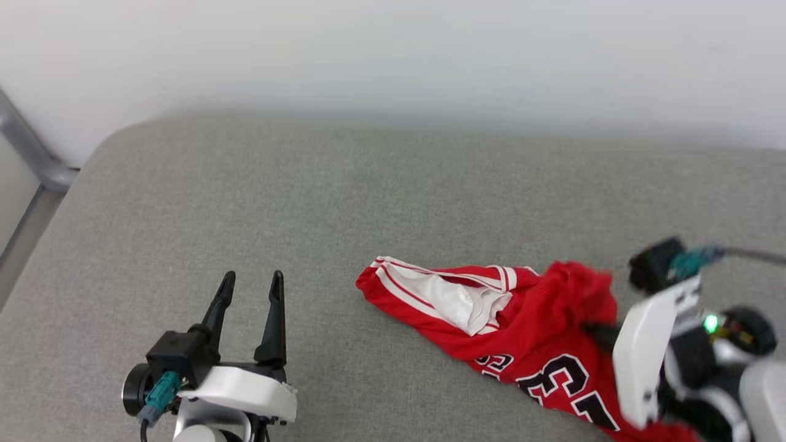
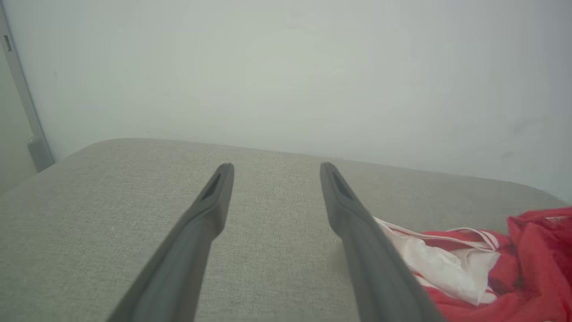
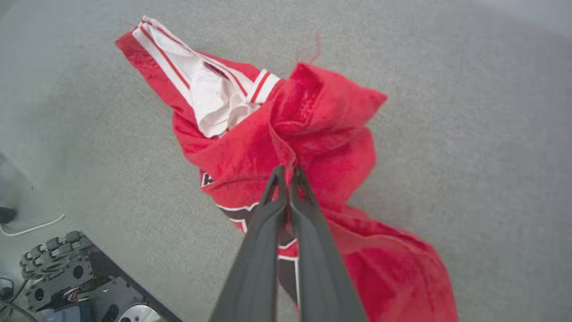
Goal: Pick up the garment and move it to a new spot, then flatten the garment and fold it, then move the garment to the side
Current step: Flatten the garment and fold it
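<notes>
The garment (image 1: 528, 331), a red jersey with white sleeve trim and black numerals, lies crumpled at the lower right of the grey cushion (image 1: 344, 202). In the right wrist view my right gripper (image 3: 287, 171) is shut, its fingertips pinching a raised fold of the garment (image 3: 313, 134). That arm's white wrist covers part of the cloth in the head view, where a dark finger shows to the left of it. My left gripper (image 1: 252, 283) stands open over bare cushion, well left of the garment. The left wrist view has its fingers (image 2: 210, 210) spread apart, the garment (image 2: 482, 264) beside them at lower right.
A pale wall (image 1: 393, 55) runs behind the cushion. A grey metal frame (image 1: 31, 159) stands at the far left edge. The robot's dark base with cables (image 3: 67, 277) shows below the cushion's near edge in the right wrist view.
</notes>
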Controlling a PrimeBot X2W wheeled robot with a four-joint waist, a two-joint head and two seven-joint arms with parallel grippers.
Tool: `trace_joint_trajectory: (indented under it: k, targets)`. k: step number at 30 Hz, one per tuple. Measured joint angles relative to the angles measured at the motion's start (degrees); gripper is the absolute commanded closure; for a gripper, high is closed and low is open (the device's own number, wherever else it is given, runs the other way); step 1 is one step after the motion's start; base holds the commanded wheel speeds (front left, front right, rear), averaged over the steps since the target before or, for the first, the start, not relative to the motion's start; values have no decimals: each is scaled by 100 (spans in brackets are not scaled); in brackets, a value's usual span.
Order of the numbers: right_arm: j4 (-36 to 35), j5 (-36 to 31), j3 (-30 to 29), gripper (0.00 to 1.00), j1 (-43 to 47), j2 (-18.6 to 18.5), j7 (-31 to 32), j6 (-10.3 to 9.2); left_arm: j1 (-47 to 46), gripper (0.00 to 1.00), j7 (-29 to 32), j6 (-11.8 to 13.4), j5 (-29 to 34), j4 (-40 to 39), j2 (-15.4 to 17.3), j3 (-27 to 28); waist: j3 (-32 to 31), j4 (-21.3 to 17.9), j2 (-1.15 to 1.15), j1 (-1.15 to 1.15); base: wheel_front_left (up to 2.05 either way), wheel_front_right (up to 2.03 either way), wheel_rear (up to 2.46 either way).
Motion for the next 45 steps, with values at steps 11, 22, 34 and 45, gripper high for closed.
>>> trace_joint_trajectory:
  k: [11, 22, 34, 45]
  targets:
    - [-260, 89, -82, 100, 2711, 987, 154, 0, 202, 0, 0, 29, 36, 88, 18, -64, -308, 20, 0, -1, 0, 0, 0]
    - [-92, -79, -186, 0, 2597, 1323, -1489, -1, 226, 0, 2, 77, 42, 134, 110, -107, -277, -11, 0, 0, 0, 0, 0]
    - [-653, -977, -1074, 0, 2298, 1456, -3741, 0, 298, 0, 21, 174, 2, 154, 153, -131, -406, 4, 0, 0, 0, 0, 0]
    - [-354, -1817, -1931, 0, 1822, 1538, -4592, 0, 73, 0, 252, 65, 99, 65, 245, -509, -263, -144, 0, 0, 0, 0, 0]
